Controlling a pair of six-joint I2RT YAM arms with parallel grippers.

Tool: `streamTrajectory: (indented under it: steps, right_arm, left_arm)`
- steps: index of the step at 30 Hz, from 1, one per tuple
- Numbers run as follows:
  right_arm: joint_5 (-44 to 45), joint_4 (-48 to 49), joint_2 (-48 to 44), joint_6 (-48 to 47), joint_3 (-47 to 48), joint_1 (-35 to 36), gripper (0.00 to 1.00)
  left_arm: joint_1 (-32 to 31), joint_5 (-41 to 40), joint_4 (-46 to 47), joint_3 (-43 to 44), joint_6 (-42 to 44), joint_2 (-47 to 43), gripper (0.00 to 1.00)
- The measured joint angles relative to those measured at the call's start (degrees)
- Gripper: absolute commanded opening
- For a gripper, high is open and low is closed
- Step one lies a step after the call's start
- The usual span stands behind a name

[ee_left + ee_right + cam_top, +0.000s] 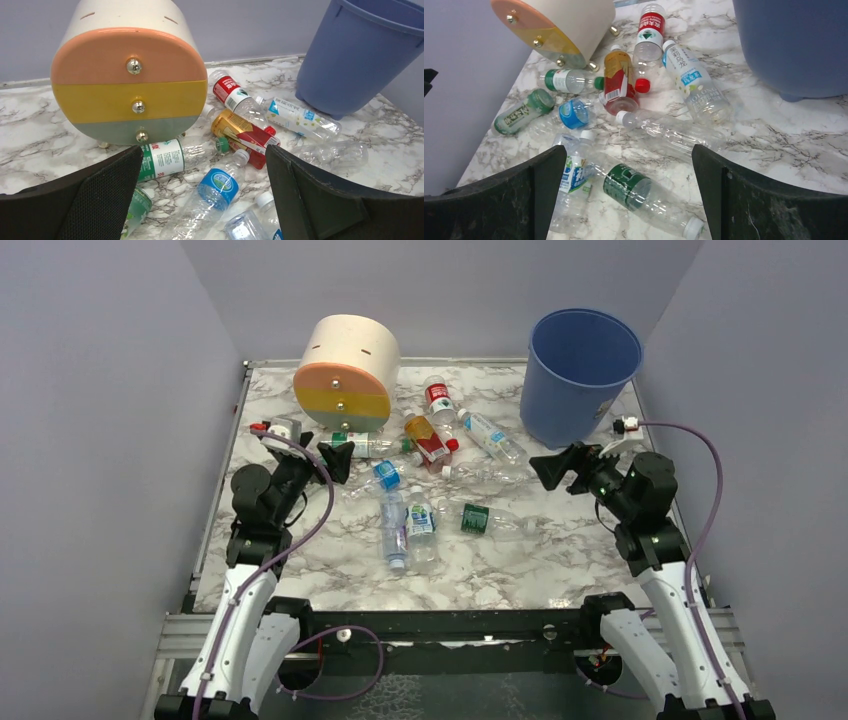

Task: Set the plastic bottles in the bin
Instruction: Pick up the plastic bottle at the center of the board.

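Note:
Several plastic bottles lie scattered mid-table. Among them are an orange-tinted one, a red-labelled one, a blue-labelled one and a dark-green-labelled one. The blue bin stands upright at the back right and also shows in the left wrist view. My left gripper is open and empty, raised over the left of the pile; the blue-labelled bottle lies below its jaws. My right gripper is open and empty in front of the bin, above the dark-green-labelled bottle.
A cream, orange and yellow cylinder lies on its side at the back left, with a green-capped bottle against its foot. Grey walls close three sides. The marble table has bare surface near the front.

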Motion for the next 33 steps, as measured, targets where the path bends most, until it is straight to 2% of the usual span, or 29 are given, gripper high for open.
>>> streamTrajectory:
  steps: [7, 15, 25, 33]
  right_arm:
    - [-2.3, -3.9, -3.8, 1.2, 1.6, 0.0, 0.99]
    - [-6.4, -3.9, -5.0, 2.2, 1.6, 0.0, 0.99]
    - [-12.2, -1.4, 2.0, 5.3, 1.4, 0.0, 0.99]
    - [-18.1, -0.5, 12.5, 3.6, 1.4, 0.1, 1.00]
  left_arm:
    - [0.0, 1.7, -1.4, 2.1, 0.0, -1.1, 0.99]
    - [0.0, 2.3, -3.0, 2.1, -0.3, -1.3, 0.99]
    - [0.0, 2.9, -0.6, 5.3, -4.4, 2.0, 0.99]
    - [0.2, 3.4, 0.5, 5.8, -16.3, 5.2, 0.99]
